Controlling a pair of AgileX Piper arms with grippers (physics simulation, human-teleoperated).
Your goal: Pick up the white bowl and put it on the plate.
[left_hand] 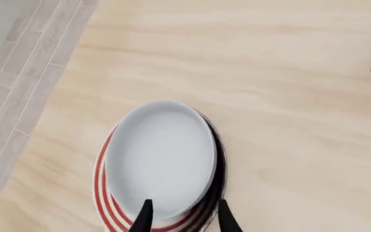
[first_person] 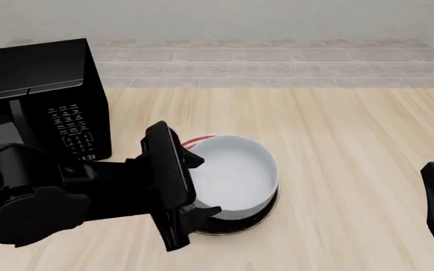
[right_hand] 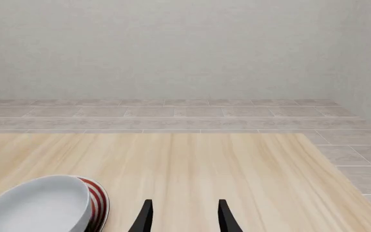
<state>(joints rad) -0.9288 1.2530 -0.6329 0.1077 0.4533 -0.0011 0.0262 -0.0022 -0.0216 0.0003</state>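
A light wooden table carries a black microwave at its far left, and near the middle the white bowl sits on the plate, whose red rings peek out from under the bowl's rim. The left arm reaches in low from the left, and the left gripper is at the bowl's near-left rim, its two dark fingertips spread apart with one on either side of the rim. Whether the pads touch the wall cannot be told. The right gripper hangs well apart at the table's right side, its jaws likewise open and empty.

With the bowl apparently seated on the plate, the step in hand looks like letting go and clearing away. Doing it well calls for the fingers to be fully open before any retreat, then a straight lift upward rather than a sideways pull, since a pad dragging on the glossy rim could tip the bowl or slide it off centre. The right arm should stay parked.
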